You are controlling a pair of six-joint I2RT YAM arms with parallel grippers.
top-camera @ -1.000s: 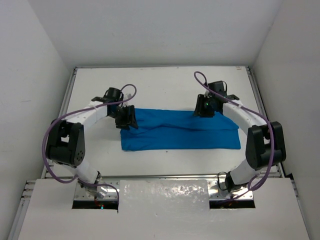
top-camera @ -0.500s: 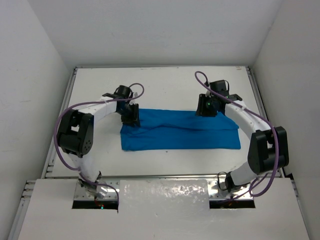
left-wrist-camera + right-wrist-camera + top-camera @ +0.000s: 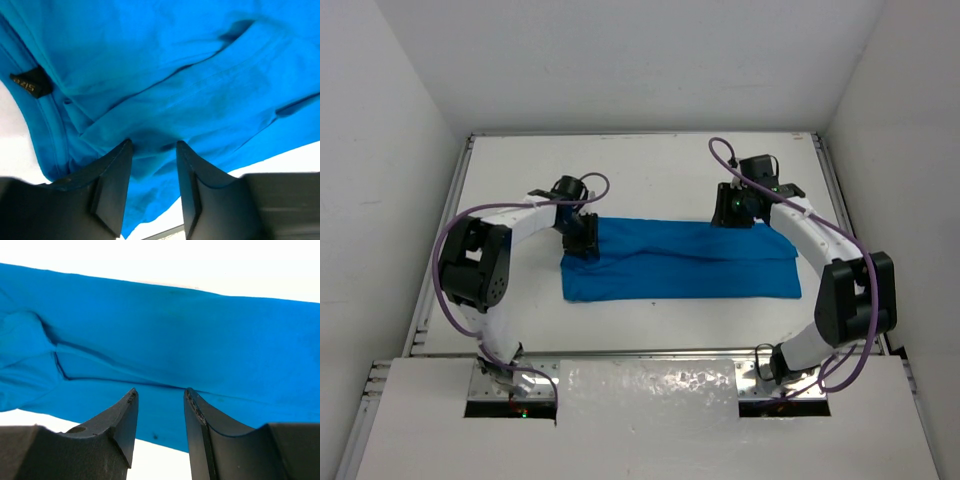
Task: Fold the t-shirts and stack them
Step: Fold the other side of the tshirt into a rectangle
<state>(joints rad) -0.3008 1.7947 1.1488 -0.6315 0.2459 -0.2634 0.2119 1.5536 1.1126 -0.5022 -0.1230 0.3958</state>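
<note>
The bright blue t-shirt [image 3: 690, 262] lies folded into a long flat band across the middle of the white table [image 3: 650, 170]. My left gripper [image 3: 582, 243] is down at the middle of the shirt's left end. In the left wrist view it [image 3: 152, 147] is open, fingertips resting on wrinkled cloth [image 3: 175, 65] with a fold between them, near a small black neck label [image 3: 30, 82]. My right gripper [image 3: 733, 218] is over the shirt's far edge, right of centre. In the right wrist view it [image 3: 160, 392] is open well above smooth cloth [image 3: 175, 330], holding nothing.
White walls close in the table on the left, back and right. Metal rails [image 3: 840, 200] run along the table's sides. Purple cables [image 3: 450, 250] loop off both arms. A white panel [image 3: 650, 385] covers the near edge between the arm bases.
My left gripper has edged right and come down on the middle of the shirt's left end, with its elbow swung in. My right gripper has edged slightly toward the far edge. The shirt has not moved.
</note>
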